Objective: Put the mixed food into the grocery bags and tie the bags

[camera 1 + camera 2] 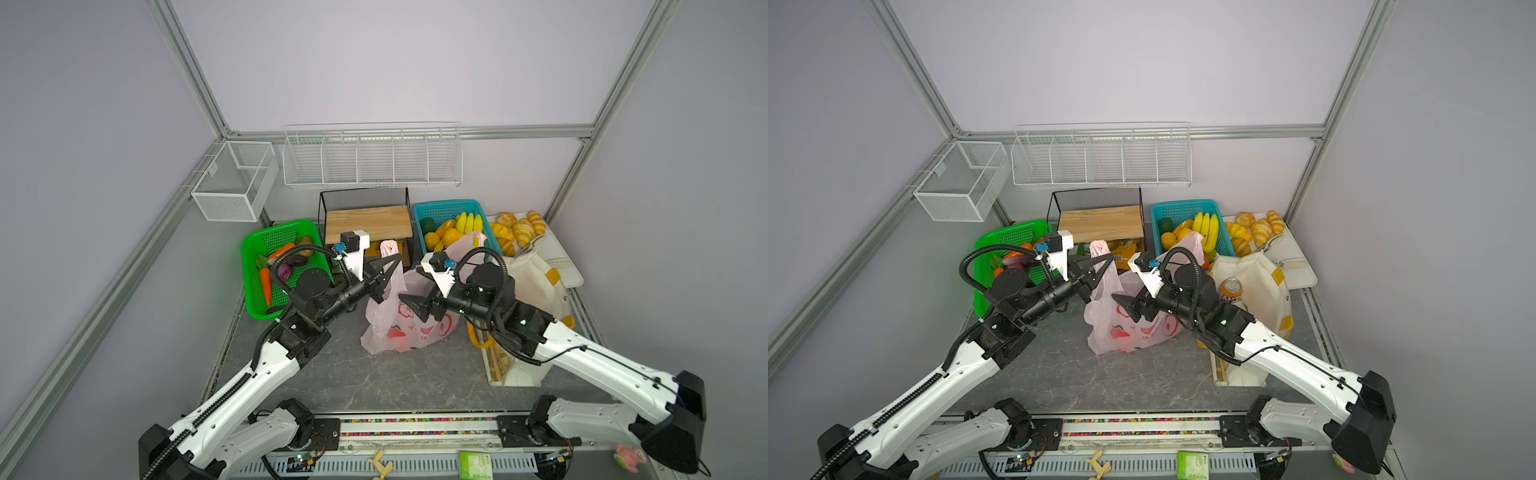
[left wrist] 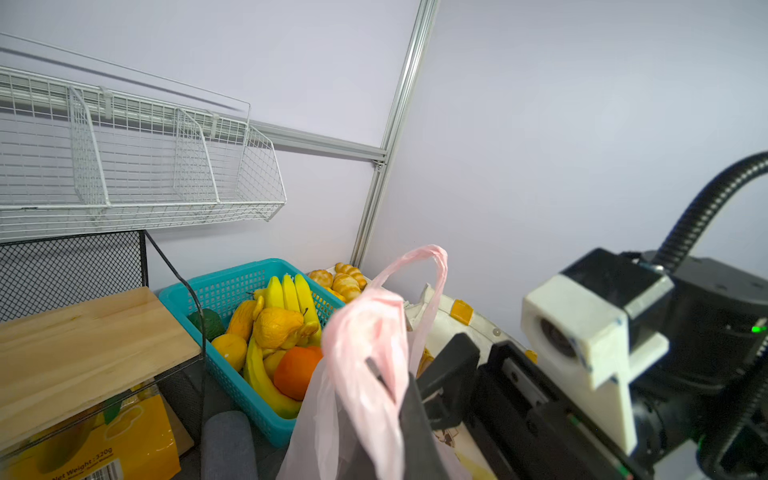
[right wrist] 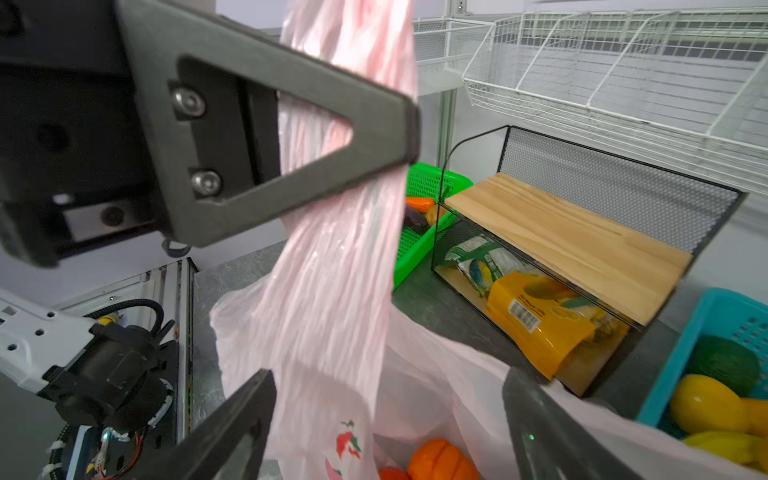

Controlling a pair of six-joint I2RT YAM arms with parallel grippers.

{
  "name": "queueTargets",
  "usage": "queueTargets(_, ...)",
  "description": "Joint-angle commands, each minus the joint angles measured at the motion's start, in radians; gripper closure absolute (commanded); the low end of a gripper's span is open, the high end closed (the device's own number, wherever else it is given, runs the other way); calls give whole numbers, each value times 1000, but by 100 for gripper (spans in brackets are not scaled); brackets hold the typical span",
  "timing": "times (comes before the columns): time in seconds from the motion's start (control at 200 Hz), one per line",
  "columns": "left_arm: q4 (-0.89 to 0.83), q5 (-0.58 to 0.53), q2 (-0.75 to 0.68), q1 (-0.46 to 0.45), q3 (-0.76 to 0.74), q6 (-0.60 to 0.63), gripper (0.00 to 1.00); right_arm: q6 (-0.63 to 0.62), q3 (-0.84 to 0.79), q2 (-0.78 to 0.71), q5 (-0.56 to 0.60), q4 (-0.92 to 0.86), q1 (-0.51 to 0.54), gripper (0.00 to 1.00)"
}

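Your L gripper is clenched on the left handle of the pink bag, which sits at centre of table. R gripper is released, jaws spread over the bag mouth. Orange veg is inside.

Pale lilac walls framed by aluminium posts enclose a grey marbled floor. In even light, a white wire rack hangs at twelve o'clock and a white mesh box at ten.

Pink bag: contents vs red prints not separable thru film, both top views. Orange veg cut off at frame edge. Left gripper tips buried in handle. Canvas tote part-hidden by rt arm.
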Motion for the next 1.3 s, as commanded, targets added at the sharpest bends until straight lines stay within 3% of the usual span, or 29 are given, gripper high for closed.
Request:
queueTargets(0.0, 51, -20, -16, 3, -14, -66, 100, 54, -10, 17, 40, 266, 46, 12)
queueTargets(0.39, 78, -27, -3, 1, -10, -117, 100, 85, -35, 145, 217, 444, 97, 10)
queueTargets(0.605, 93, -23, 1, 1, -17, -143, 100, 46, -11, 218, 275, 453, 96, 0)
queueTargets(0.66, 94, -28, -1, 1, -16, -153, 100, 24, -12, 239, 317, 440, 94, 8)
queueTargets(0.785, 89, -34, 4, 3, -13, -154, 100, -15, -68, 269, 376, 458, 79, 40)
queueTargets(0.975, 64, -5, 36, 23, 16, -105, 100, -60, -109, 265, 418, 433, 72, 77)
queueTargets(1.065, 50, 3, 60, 52, 36, -92, 100, -80, -109, 271, 460, 430, 72, 82)
queueTargets(1.295, -105, -54, 77, 82, 110, 19, 74, -101, -102, 298, 416, 439, 70, 85)
